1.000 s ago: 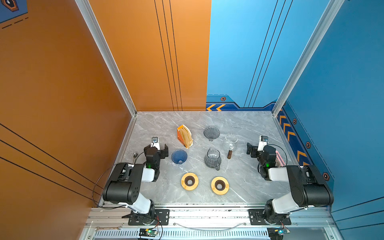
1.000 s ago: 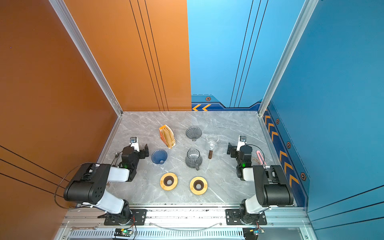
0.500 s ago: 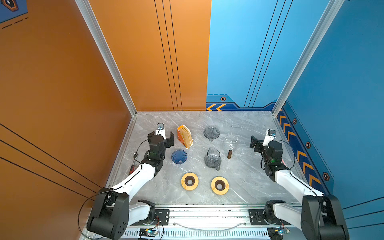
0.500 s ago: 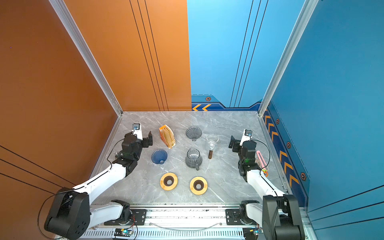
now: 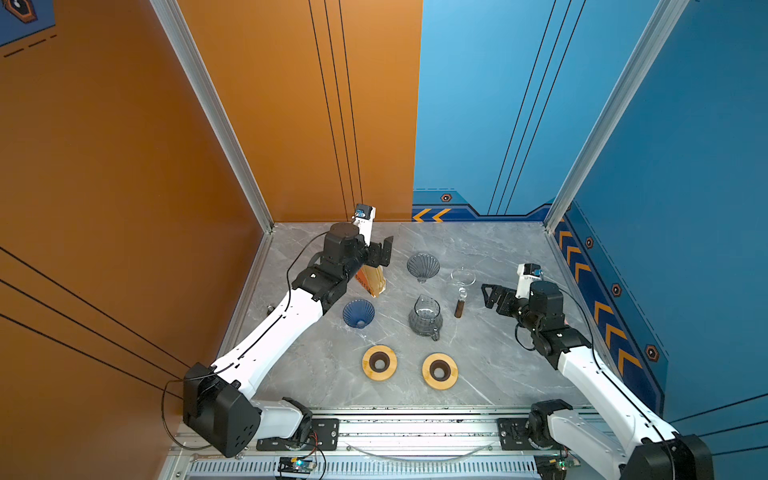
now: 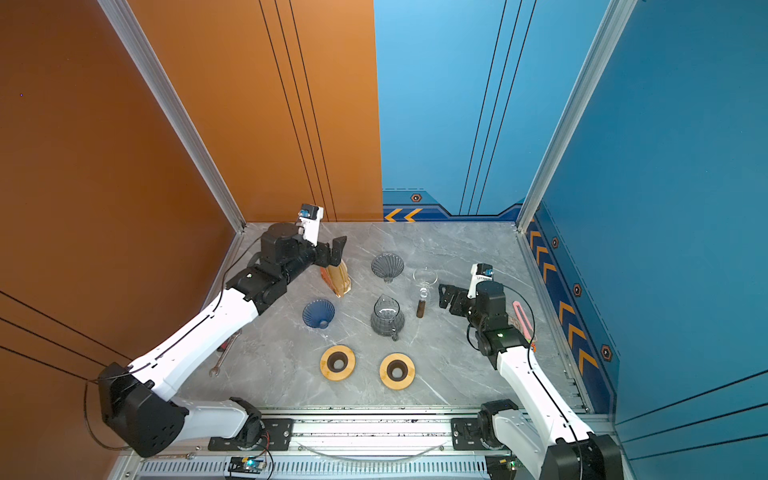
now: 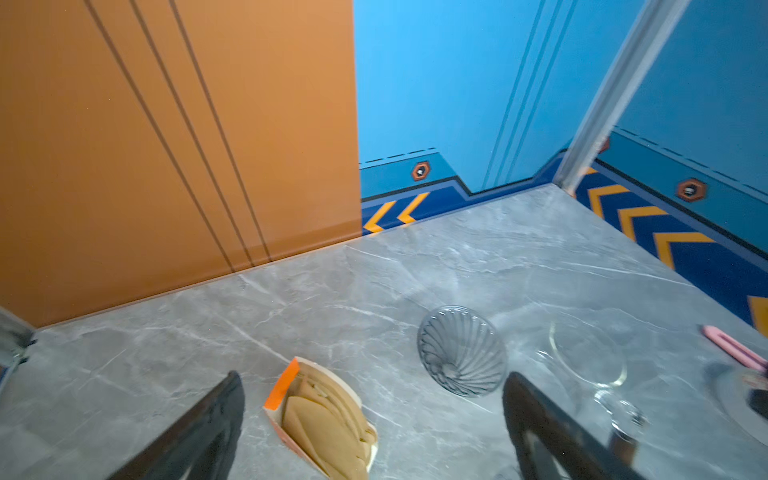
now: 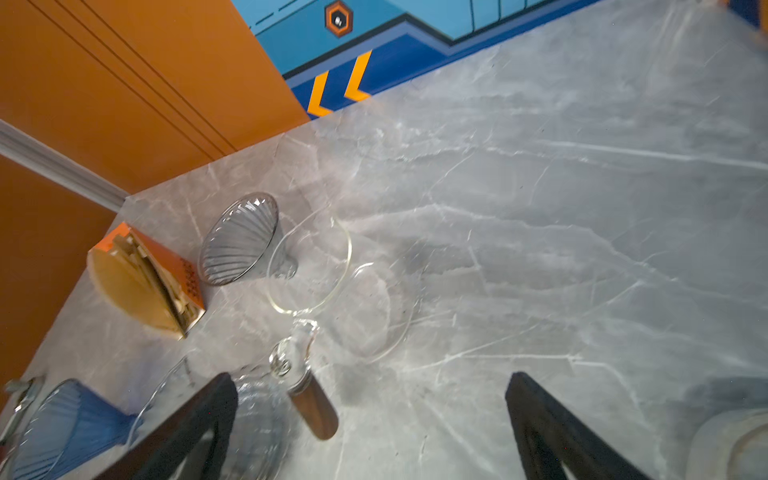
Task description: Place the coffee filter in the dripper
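Note:
A stack of tan coffee filters stands in an orange box at the back left of the table. My left gripper hovers above the box, open and holding nothing. In the left wrist view the filters lie below the gap of the left gripper. A grey ribbed dripper, a blue dripper and a clear glass dripper with a wooden handle rest on the table. My right gripper is open, just right of that handle.
A glass carafe stands mid-table. Two wooden rings lie near the front. A wrench lies under the left arm. A pink object sits by the right wall. An orange wall stands close behind the left gripper.
Both arms unfolded from their rest poses. The left gripper travelled back to above the filter box. The right gripper moved up and towards the clear dripper's handle. Both stayed open.

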`<state>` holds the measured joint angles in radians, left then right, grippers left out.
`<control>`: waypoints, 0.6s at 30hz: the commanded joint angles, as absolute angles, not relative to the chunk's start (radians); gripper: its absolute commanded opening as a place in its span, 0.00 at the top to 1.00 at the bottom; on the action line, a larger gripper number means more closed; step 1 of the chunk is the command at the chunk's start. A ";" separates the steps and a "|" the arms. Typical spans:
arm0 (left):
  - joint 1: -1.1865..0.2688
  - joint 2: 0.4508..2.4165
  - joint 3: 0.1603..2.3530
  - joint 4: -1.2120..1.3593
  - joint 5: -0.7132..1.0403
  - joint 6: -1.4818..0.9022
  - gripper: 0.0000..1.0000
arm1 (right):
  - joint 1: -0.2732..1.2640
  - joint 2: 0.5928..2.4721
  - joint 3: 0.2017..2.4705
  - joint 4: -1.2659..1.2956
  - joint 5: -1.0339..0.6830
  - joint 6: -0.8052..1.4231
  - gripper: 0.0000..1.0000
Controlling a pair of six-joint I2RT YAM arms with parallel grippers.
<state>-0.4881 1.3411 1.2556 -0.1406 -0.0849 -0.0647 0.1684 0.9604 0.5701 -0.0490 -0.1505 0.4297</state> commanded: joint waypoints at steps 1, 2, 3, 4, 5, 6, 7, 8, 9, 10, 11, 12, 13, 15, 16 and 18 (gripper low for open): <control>-0.497 1.351 1.297 -0.323 0.116 -0.040 0.02 | 0.212 0.926 0.562 -0.216 -0.251 0.504 0.00; -0.498 1.350 1.296 -0.342 0.165 -0.036 0.02 | 0.225 0.917 0.556 -0.232 -0.259 0.514 0.00; -0.498 1.348 1.291 -0.353 0.207 -0.032 0.02 | 0.231 0.911 0.550 -0.244 -0.271 0.525 0.00; -0.502 1.344 1.286 -0.362 0.249 -0.031 0.02 | 0.237 0.905 0.545 -0.260 -0.290 0.533 0.00; -0.507 1.340 1.284 -0.373 0.274 -0.031 0.02 | 0.241 0.898 0.543 -0.281 -0.324 0.538 0.00; -0.512 1.335 1.280 -0.381 0.298 -0.026 0.02 | 0.245 0.891 0.539 -0.299 -0.353 0.544 0.01; -0.516 1.329 1.274 -0.385 0.325 -0.018 0.02 | 0.250 0.884 0.537 -0.314 -0.394 0.548 0.03; -0.522 1.322 1.269 -0.391 0.350 -0.013 0.02 | 0.255 0.880 0.535 -0.334 -0.427 0.550 0.06; -0.529 1.316 1.265 -0.395 0.368 -0.005 0.02 | 0.261 0.879 0.534 -0.354 -0.447 0.552 0.10; -0.537 1.310 1.262 -0.400 0.390 0.006 0.02 | 0.269 0.879 0.527 -0.364 -0.471 0.557 0.15; -0.545 1.305 1.259 -0.405 0.402 0.013 0.02 | 0.281 0.881 0.517 -0.367 -0.495 0.563 0.17; -0.549 1.298 1.256 -0.405 0.414 0.013 0.02 | 0.291 0.883 0.510 -0.369 -0.507 0.567 0.19; -0.552 1.294 1.253 -0.405 0.428 0.004 0.02 | 0.307 0.888 0.497 -0.367 -0.512 0.575 0.21; -0.562 1.283 1.252 -0.410 0.451 -0.016 0.02 | 0.338 0.899 0.480 -0.373 -0.495 0.585 0.24; -0.573 1.275 1.248 -0.410 0.453 -0.017 0.02 | 0.356 0.904 0.471 -0.371 -0.483 0.591 0.26; -0.603 1.266 1.255 -0.439 0.440 0.001 0.02 | 0.383 0.917 0.460 -0.372 -0.460 0.600 0.29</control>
